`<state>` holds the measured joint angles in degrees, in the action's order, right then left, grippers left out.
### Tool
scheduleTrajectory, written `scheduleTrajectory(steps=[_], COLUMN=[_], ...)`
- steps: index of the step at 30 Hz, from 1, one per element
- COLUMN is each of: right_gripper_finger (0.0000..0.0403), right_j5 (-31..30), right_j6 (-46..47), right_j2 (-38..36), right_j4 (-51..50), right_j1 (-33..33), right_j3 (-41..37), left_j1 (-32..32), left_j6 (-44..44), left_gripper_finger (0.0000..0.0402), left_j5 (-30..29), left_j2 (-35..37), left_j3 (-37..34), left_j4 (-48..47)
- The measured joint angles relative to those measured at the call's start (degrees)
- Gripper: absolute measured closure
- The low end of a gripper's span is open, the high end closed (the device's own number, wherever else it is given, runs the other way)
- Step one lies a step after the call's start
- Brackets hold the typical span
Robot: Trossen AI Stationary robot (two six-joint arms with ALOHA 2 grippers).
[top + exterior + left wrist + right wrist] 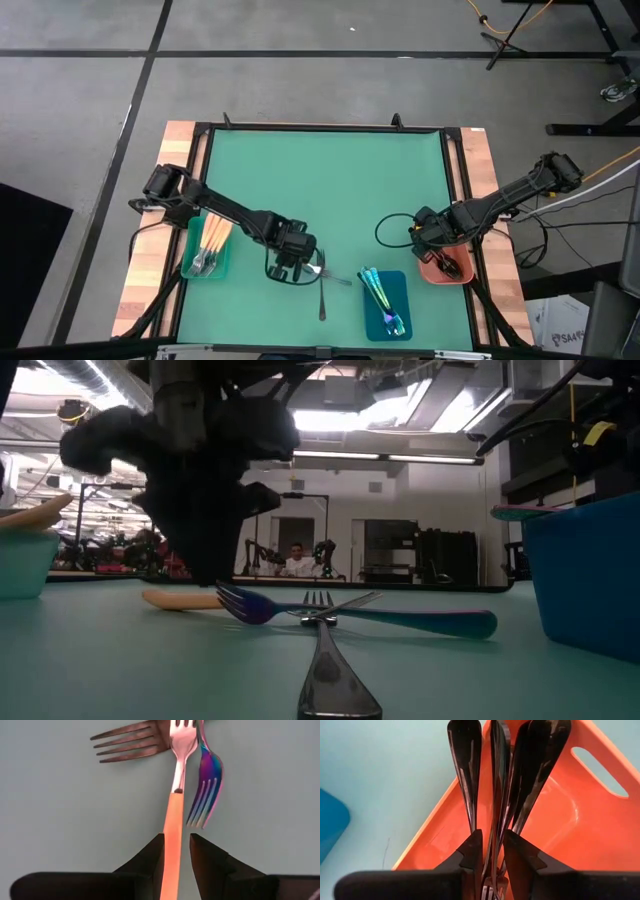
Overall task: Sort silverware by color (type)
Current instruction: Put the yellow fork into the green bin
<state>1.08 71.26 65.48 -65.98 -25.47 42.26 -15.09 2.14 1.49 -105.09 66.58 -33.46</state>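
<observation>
No text, label or number can be read — anywhere but on the white box at the lower right of the high view.

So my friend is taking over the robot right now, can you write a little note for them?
Left gripper: fingers astride the orange-handled fork on the mat; grip unclear.
Right gripper: over the salmon tray, a black utensil between its fingers; grip unclear.
Done: orange-handled pieces in the teal tray, iridescent ones in the blue tray, black ones in the salmon tray.
Left on the mat: the orange-handled fork, an iridescent fork and a dark fork.
</observation>
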Motion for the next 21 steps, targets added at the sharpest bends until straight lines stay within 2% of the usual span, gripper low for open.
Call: scheduleTrajectory(steps=[6, 14, 21], right_gripper_finger=[0.0334, 0.0334, 0.0334], right_j5=[0.00, 0.00, 0.00], right_j6=[0.00, 0.00, 0.00], right_j2=[0.00, 0.02, 0.00], right_j4=[0.04, 0.11, 0.09], right_j1=[0.00, 0.00, 0.00], right_j3=[0.00, 0.00, 0.00], left_j1=[0.00, 0.02, 0.07], left_j6=[0.04, 0.04, -0.31], left_gripper_finger=[0.0317, 0.0317, 0.0317], left_j5=[-3.89, -3.73, -3.88], left_j2=[-0.33, 0.12, 0.05], left_j3=[-3.14, -7.94, -9.04], left_j4=[1.93, 8.52, 9.19])
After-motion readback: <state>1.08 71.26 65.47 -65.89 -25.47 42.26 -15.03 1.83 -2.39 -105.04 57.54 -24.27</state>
